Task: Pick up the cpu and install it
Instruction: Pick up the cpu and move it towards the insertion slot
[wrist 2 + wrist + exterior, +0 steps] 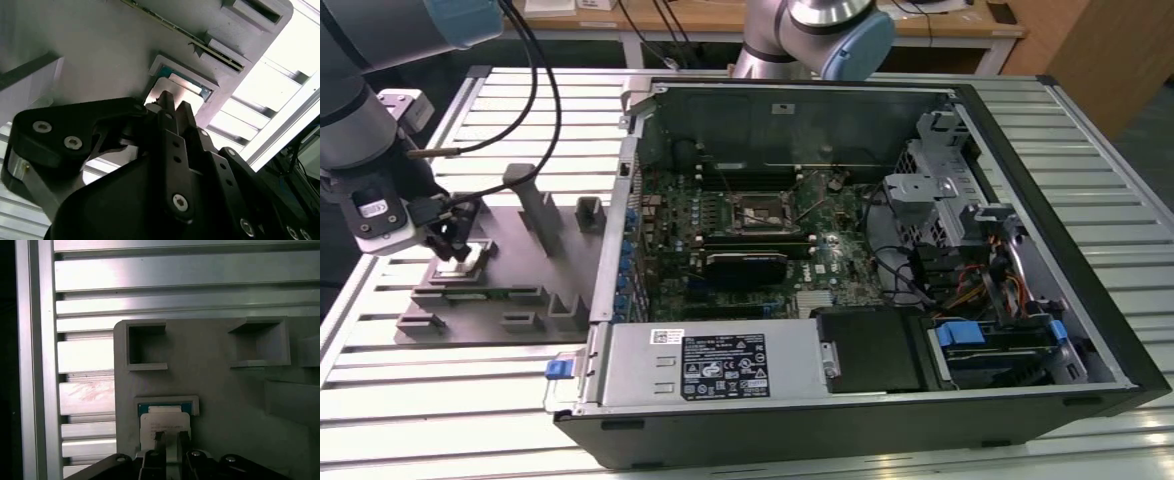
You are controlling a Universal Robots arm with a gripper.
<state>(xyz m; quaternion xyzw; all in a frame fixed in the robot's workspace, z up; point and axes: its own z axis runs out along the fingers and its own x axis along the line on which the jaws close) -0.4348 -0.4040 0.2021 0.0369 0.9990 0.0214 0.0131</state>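
Note:
The cpu (459, 264) is a small pale square chip lying flat in a recess of the grey fixture tray (520, 290), at the exterior view's left. My gripper (450, 248) hangs straight over it, fingertips just above or touching its top plate. In both wrist views the two black fingers stand over the middle of the cpu (165, 419) (159, 90), with only a narrow gap between them, narrower than the chip. The gripper (170, 437) (176, 104) holds nothing. The black-framed motherboard socket (761, 212) lies inside the open computer case.
The open computer case (854, 330) fills the exterior view's middle and right. Upright grey posts (534, 205) rise from the tray beside the gripper. A second robot arm (827, 30) stands behind the case. Everything rests on a slatted aluminium table (400, 400).

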